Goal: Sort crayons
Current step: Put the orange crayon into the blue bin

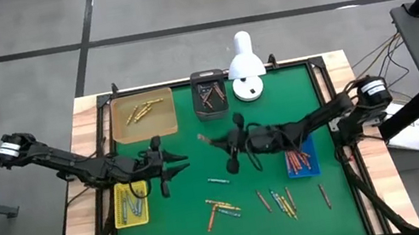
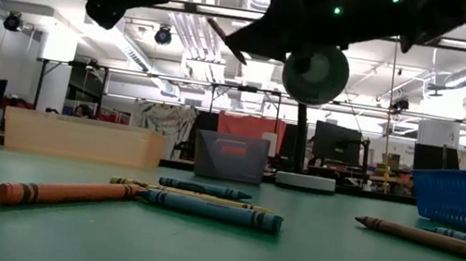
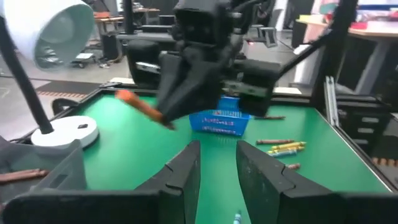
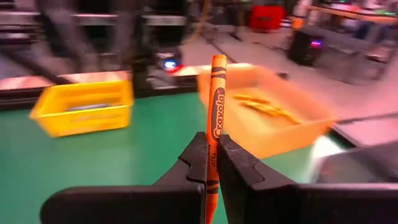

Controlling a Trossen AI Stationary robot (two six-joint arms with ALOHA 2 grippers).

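While the left tool (image 1: 169, 170) hangs seemingly parted, the outstretched right tool (image 4: 211, 163) pinches an orange crayon (image 4: 215, 115).

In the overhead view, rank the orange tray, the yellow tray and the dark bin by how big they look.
1. Orange tray, clearly largest.
2. Yellow tray and dark bin: they look about alike, and the left arm hides part of the yellow one, so no ranking.

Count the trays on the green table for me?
4: orange tray at the back left, dark tray at the back middle, yellow tray left, blue tray right.
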